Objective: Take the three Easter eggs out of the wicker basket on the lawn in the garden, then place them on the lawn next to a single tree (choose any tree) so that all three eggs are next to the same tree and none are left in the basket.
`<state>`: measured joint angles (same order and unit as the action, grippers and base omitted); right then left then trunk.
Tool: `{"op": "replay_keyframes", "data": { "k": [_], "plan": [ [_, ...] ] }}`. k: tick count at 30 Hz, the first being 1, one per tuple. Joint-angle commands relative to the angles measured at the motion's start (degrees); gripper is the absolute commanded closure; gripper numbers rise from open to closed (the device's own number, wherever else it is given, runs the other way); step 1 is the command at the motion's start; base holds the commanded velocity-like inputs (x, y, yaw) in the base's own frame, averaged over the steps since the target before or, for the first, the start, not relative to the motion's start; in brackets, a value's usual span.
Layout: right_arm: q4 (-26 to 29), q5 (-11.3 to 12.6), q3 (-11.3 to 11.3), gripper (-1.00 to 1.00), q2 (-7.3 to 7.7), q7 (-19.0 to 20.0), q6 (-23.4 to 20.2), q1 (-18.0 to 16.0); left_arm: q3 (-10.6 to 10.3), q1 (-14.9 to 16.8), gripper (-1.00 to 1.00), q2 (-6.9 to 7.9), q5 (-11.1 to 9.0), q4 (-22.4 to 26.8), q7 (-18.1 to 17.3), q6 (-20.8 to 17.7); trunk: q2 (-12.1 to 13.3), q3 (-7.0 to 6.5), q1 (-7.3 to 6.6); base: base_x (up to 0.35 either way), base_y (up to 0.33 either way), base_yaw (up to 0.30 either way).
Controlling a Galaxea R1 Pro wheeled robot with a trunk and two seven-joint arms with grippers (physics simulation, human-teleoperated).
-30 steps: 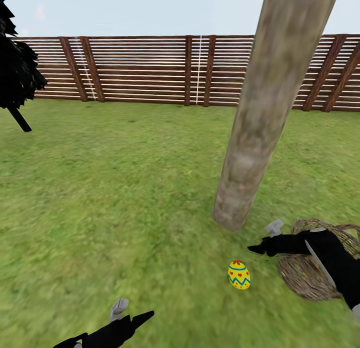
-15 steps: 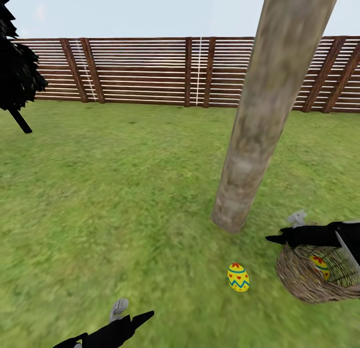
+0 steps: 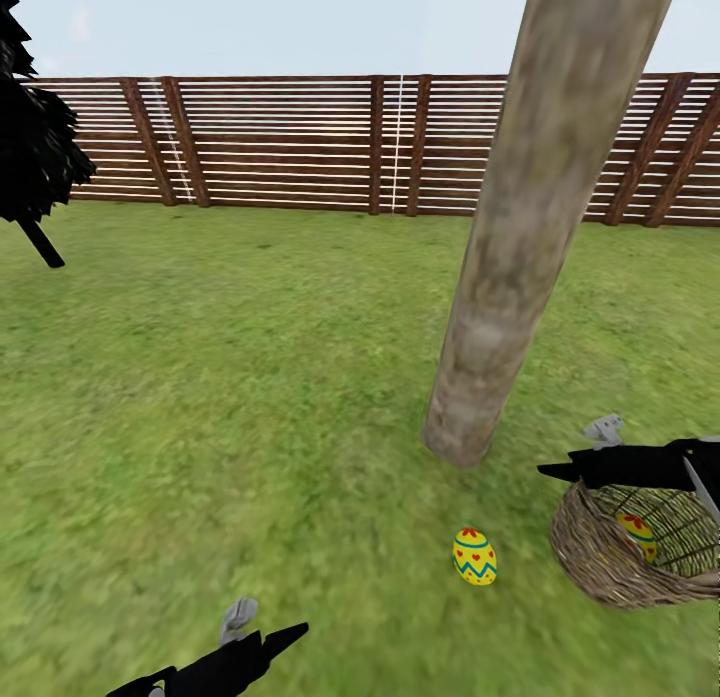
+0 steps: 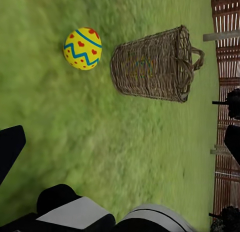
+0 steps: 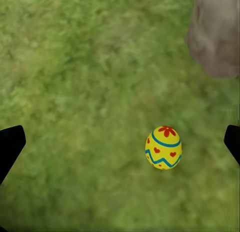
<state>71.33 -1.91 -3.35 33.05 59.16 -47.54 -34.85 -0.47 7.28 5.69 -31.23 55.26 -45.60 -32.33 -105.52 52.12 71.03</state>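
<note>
One yellow Easter egg (image 3: pixel 474 557) lies on the lawn (image 3: pixel 250 397) just in front of the pale tree trunk (image 3: pixel 500 307). The wicker basket (image 3: pixel 600 562) stands to its right, with another egg (image 3: pixel 638 533) inside. My right gripper (image 3: pixel 575 449) hovers open above the basket's far rim, holding nothing. In the right wrist view its fingertips (image 5: pixel 11 144) stand wide apart over the grass, with the egg (image 5: pixel 163 147) and trunk base (image 5: pixel 217 37) below. My left gripper (image 3: pixel 262 627) is open low at the front left. The left wrist view shows the egg (image 4: pixel 83 48) beside the basket (image 4: pixel 155 64).
A brown slatted fence (image 3: pixel 290 142) closes the far side of the lawn. A dark, nearly black tree (image 3: pixel 35 147) stands at the far left. Open grass stretches left of the trunk.
My right arm has drawn back to the right and slightly up, uncovering the basket and the egg in it. The left arm and the egg on the grass have stayed put.
</note>
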Motion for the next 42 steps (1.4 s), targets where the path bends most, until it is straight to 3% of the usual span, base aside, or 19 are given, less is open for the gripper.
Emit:
{"op": "replay_keyframes", "data": {
  "k": [1, 21, 42],
  "plan": [
    [0.05, -0.2, -0.07, -1.0, -0.01, 0.33, -0.36, -0.04, -0.05, 0.02, -1.0, 0.0, -0.35, 0.02, 0.05, -0.4, -0.02, 0.05, -0.01, 0.0, -0.183, 0.0],
    [0.2, -0.17, 0.01, -1.0, -0.25, 0.32, -0.45, -0.04, -0.05, 0.02, -1.0, -0.14, -0.15, 0.02, 0.07, -0.37, -0.02, 0.12, -0.01, 0.0, -0.283, 0.012],
    [-0.36, -0.51, 0.27, -1.0, -1.36, 0.25, -0.46, -0.04, -0.05, 0.02, -1.0, -0.15, -0.15, 0.02, 0.09, -0.37, -0.02, 0.25, -0.01, 0.0, -0.298, 0.254]
  ]
}}
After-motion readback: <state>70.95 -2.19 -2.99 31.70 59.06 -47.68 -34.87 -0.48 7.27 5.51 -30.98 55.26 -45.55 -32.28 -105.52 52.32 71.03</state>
